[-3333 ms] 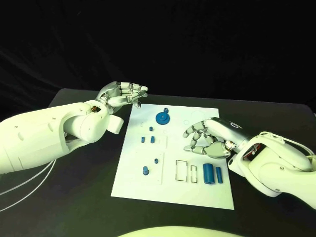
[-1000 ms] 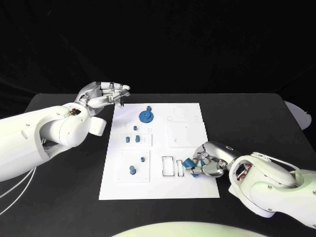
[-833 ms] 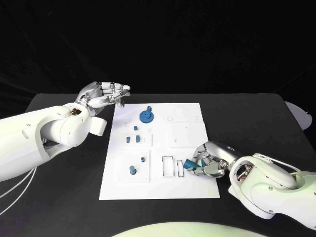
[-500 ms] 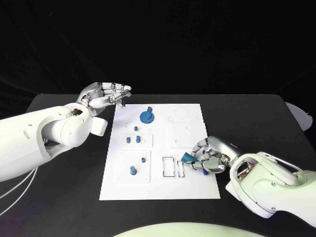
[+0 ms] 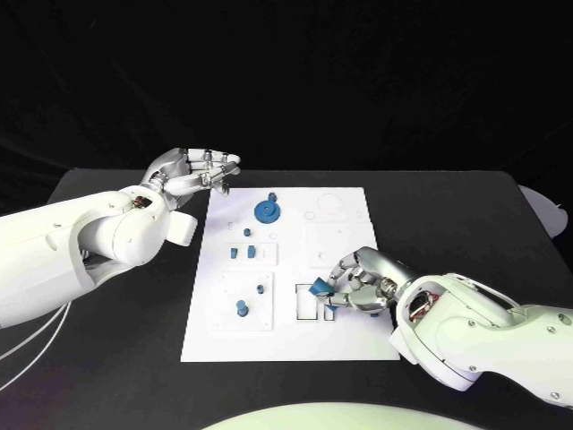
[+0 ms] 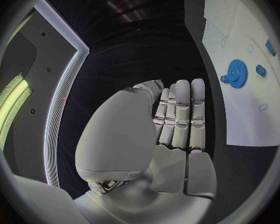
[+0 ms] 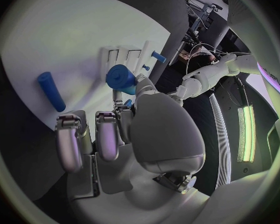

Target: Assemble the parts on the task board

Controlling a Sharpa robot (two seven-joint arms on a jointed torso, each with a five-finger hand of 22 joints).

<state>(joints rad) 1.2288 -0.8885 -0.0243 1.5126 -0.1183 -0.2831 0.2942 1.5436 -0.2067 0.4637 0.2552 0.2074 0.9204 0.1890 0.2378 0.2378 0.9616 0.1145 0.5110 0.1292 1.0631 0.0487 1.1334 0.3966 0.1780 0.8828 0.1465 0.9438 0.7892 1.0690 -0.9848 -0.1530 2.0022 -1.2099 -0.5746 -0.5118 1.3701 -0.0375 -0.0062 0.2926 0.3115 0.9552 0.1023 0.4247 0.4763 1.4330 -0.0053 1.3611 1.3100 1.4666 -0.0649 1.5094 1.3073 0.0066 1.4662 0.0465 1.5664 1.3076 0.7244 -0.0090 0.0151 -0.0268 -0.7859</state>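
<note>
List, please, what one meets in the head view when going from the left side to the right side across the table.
left hand → blue gear → blue cylinder pinched by the right hand

Head view: dark backdrop, board brightly lit, sharp. Wrist views: fisheye bending at rims; glowing strip at 3 o'clock.

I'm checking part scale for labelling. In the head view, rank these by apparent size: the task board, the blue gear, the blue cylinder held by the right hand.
1. task board
2. blue gear
3. blue cylinder, pinched by the right hand; partly hidden by fingers, so its rank below the gear is unsure.
</note>
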